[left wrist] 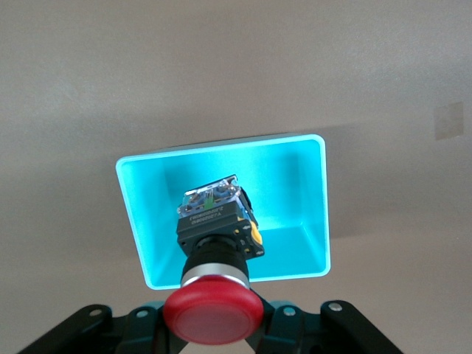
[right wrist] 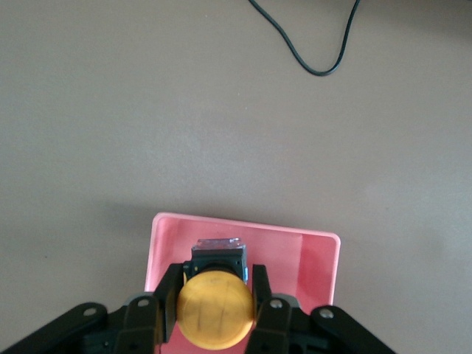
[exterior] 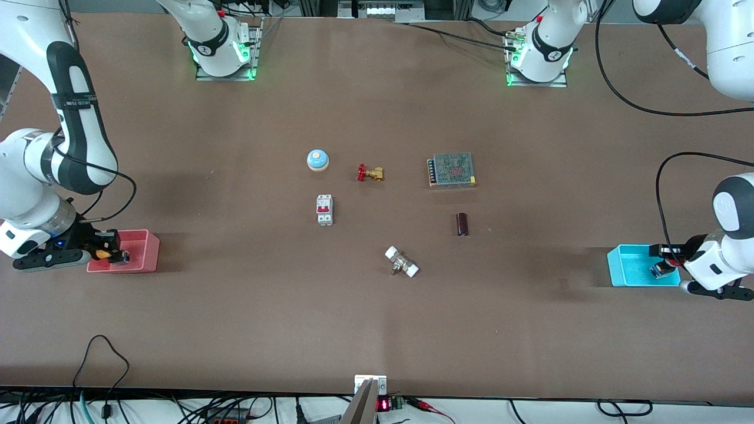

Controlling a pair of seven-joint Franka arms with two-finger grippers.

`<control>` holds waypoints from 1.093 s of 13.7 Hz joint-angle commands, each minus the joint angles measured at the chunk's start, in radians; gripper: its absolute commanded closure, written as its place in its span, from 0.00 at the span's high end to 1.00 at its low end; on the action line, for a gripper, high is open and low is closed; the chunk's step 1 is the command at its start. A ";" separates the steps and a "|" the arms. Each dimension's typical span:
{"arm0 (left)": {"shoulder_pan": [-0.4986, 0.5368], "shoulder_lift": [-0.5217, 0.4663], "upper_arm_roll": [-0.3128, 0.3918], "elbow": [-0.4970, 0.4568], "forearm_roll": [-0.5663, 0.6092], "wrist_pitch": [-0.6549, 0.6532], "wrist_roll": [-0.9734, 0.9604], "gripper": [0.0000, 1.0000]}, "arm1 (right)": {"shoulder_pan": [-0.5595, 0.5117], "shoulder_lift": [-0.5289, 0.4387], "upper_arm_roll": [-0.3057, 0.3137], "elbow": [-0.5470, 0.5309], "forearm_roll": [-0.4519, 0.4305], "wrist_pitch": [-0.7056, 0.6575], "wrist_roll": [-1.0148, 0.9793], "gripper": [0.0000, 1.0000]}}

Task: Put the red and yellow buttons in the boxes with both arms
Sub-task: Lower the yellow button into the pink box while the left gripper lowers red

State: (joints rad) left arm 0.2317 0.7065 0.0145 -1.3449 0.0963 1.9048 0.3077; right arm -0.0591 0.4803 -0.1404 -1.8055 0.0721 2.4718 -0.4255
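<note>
The left end effector [left wrist: 221,328] hung over the cyan box [exterior: 630,281], clamped on the red button [left wrist: 214,313]; the right end effector [right wrist: 215,306] gripped the yellow button [right wrist: 216,308] over the pink box [exterior: 144,247]. Released tilted, either might bounce off a rim. The valve [exterior: 370,173] and bell [exterior: 317,159] sat mid-surface, obstructing nothing.

Right arm: rises from its base at the top of the front view, folds at the elbow and bends down toward its own end of the surface
Right pincer [exterior: 109,254]: low over the pink bin [exterior: 141,256], fingers [right wrist: 168,306] closed on the yellow button [right wrist: 216,308], cap toward the wrist camera
Left arm: reaches down at its own end of the surface, wrist low
Left pincer [exterior: 668,262]: over the cyan bin [exterior: 627,268], gripping the red button [left wrist: 213,311] beneath its cap, black base hanging inside the bin's outline
</note>
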 commanded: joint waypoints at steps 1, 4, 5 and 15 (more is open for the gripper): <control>0.001 0.010 -0.004 0.030 0.019 -0.016 0.028 0.18 | -0.024 0.020 0.005 0.000 0.026 -0.005 -0.065 0.30; 0.000 0.019 -0.004 0.017 0.019 -0.018 0.030 0.18 | -0.045 0.032 0.007 -0.023 0.028 -0.008 -0.067 0.30; -0.002 0.028 -0.004 0.016 0.019 -0.018 0.028 0.18 | -0.047 0.032 0.005 -0.026 0.028 -0.008 -0.068 0.30; 0.015 0.102 -0.004 0.021 0.016 -0.010 0.099 0.18 | -0.045 0.052 0.007 -0.026 0.034 -0.004 -0.067 0.30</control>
State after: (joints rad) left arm 0.2407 0.7909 0.0139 -1.3441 0.0963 1.9005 0.3752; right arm -0.0990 0.5340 -0.1398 -1.8255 0.0761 2.4685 -0.4619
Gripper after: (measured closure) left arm 0.815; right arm 0.577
